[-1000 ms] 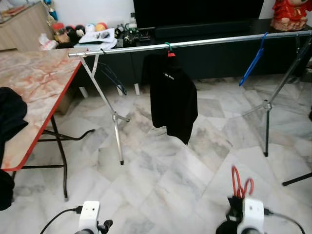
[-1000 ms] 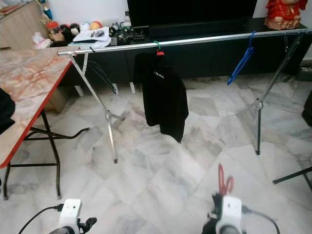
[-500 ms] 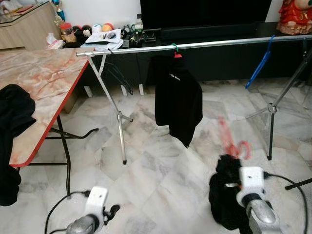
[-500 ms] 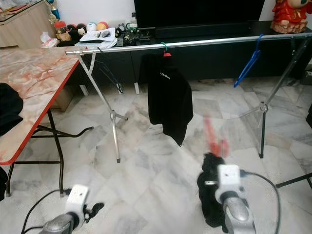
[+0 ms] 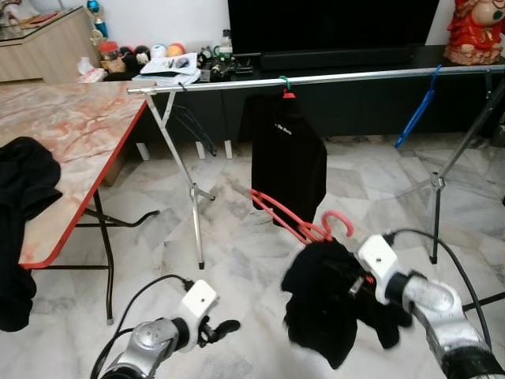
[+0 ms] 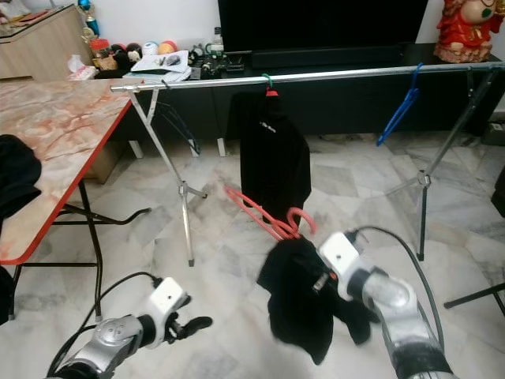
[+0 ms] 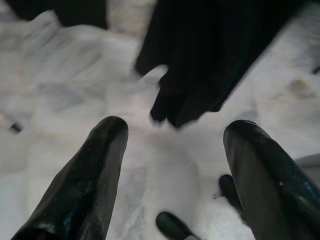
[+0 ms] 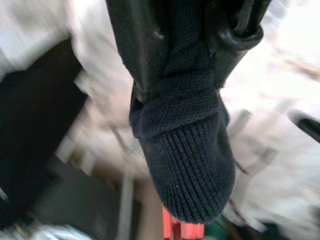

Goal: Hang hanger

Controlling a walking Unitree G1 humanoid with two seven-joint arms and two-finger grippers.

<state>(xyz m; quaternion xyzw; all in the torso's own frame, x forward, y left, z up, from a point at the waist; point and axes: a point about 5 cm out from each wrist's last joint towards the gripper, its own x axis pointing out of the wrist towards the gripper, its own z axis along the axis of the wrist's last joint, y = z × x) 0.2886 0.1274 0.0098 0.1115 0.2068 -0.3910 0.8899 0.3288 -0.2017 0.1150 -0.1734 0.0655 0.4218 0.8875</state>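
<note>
The right gripper [image 8: 190, 65] is closed on a black knitted garment [image 5: 319, 304] carrying a red plastic hanger [image 5: 296, 221]. It is low in front of the long silver metal rail [image 5: 316, 77], where a black hung shirt [image 5: 288, 162] stands between. The left gripper [image 7: 172, 150] is open and empty, near the marble-patterned table [image 5: 71, 134].

A long silver clothes rail [image 5: 316, 77] spans the room before a black TV cabinet [image 5: 355, 87], a black sweater [image 5: 288, 162] hanging mid-rail, a blue plastic hanger [image 5: 416, 118] towards its right end, and a marble-patterned red-edged table [image 5: 63, 142] standing left.

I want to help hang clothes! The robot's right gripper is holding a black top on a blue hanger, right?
Not quite. In the left eye view, the hanger under the black top held by the right gripper is red. The blue hanger hangs empty on the rail.
</note>
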